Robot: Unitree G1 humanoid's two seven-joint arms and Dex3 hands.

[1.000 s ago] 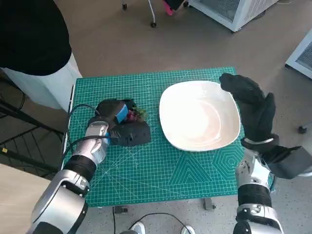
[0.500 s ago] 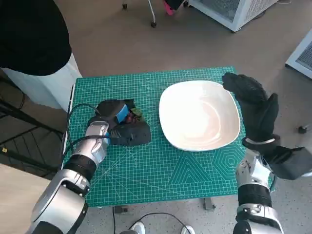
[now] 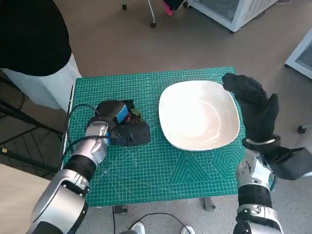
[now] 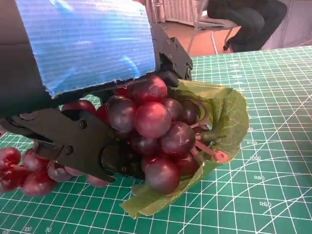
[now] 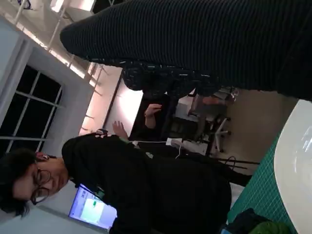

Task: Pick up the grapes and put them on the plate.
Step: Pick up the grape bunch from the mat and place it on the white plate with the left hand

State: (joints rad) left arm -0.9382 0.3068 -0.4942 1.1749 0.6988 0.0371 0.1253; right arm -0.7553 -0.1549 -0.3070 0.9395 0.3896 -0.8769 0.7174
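Note:
The bunch of dark red grapes (image 4: 151, 131) with a green leaf (image 4: 222, 122) lies on the green cutting mat (image 3: 161, 170), left of the white plate (image 3: 199, 122). My left hand (image 3: 118, 124) lies over the bunch, its black fingers (image 4: 83, 141) curled around the grapes, which still rest on the mat. In the head view only a bit of grape and leaf (image 3: 135, 114) shows past the hand. My right hand (image 3: 253, 105) stands raised at the plate's right edge, fingers stretched, holding nothing. The plate's rim (image 5: 295, 151) shows in the right wrist view.
A person in a black top (image 3: 29, 34) stands at the table's far left corner and also appears in the right wrist view (image 5: 161, 190). A black cable (image 3: 78, 109) loops by my left wrist. White cabinets (image 3: 234, 12) stand on the floor beyond.
My right hand has barely moved, still raised at the plate's right edge. My left hand stays over the grapes, and a little less of the bunch shows.

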